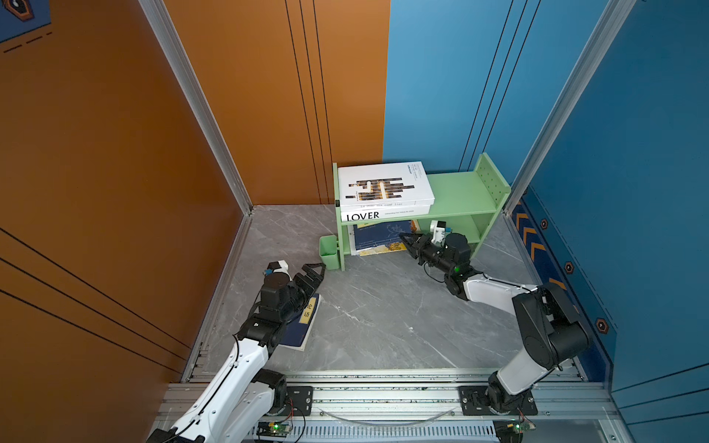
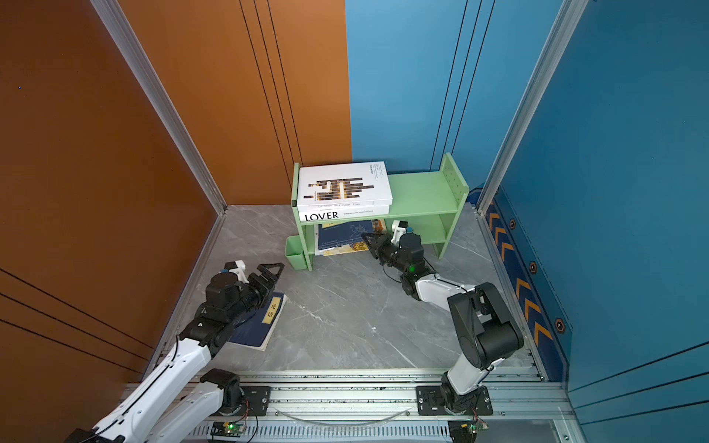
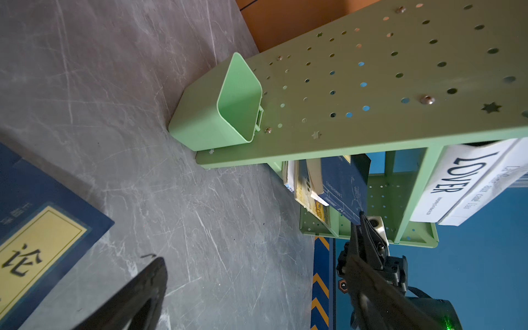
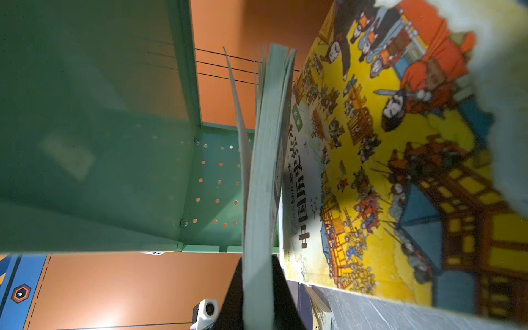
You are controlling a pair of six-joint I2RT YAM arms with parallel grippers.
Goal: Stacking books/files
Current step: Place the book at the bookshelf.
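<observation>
While my right gripper [image 1: 403, 237] pinches the leaning navy book [image 1: 374, 234] in the lower bay of the green shelf [image 1: 460, 188], I'd pull straight out, sparing the yellow picture book [image 4: 371, 171] beside it; left gripper [image 1: 316, 268] spread, empty.

Orange wall [image 1: 96, 153], blue wall [image 1: 441, 96], grey marble floor [image 1: 383, 314], green perforated shelf [image 1: 460, 191]

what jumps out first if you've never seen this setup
The mint-green shelf against the back wall stands out, with a white bar-patterned book stacked on the thick white LOVER book at the left end of its top board. Below, the right gripper is shut on a navy book leaning in the lower compartment. At the front left, the open left gripper is poised by the far end of a navy yellow-labelled book lying flat.
</observation>
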